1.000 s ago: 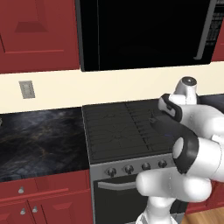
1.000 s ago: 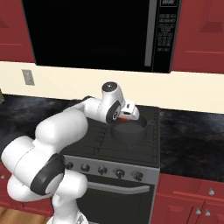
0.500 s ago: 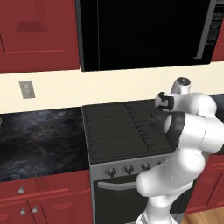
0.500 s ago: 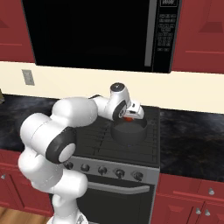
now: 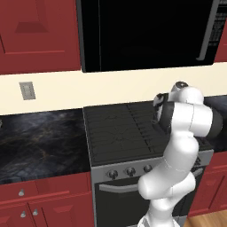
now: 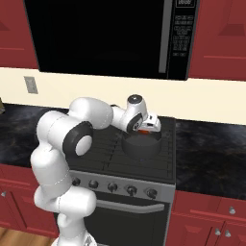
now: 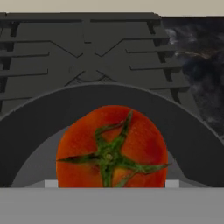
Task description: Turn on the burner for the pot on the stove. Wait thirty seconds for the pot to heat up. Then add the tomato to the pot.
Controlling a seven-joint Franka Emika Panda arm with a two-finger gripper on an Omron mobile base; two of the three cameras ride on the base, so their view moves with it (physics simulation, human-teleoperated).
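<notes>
Red tomato [image 7: 111, 148] in half-open claw [image 6: 147, 126] above pot [image 6: 141, 144]

The wide black gas stove with ribbed grates [image 5: 128, 128] is seen from behind-left and behind-right [image 6: 144, 158]; it is viewed closely, downward, from the hand [image 7: 87, 48].

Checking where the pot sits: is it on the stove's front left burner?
No, the pot sits on the right side of the stove, under the gripper.
</notes>
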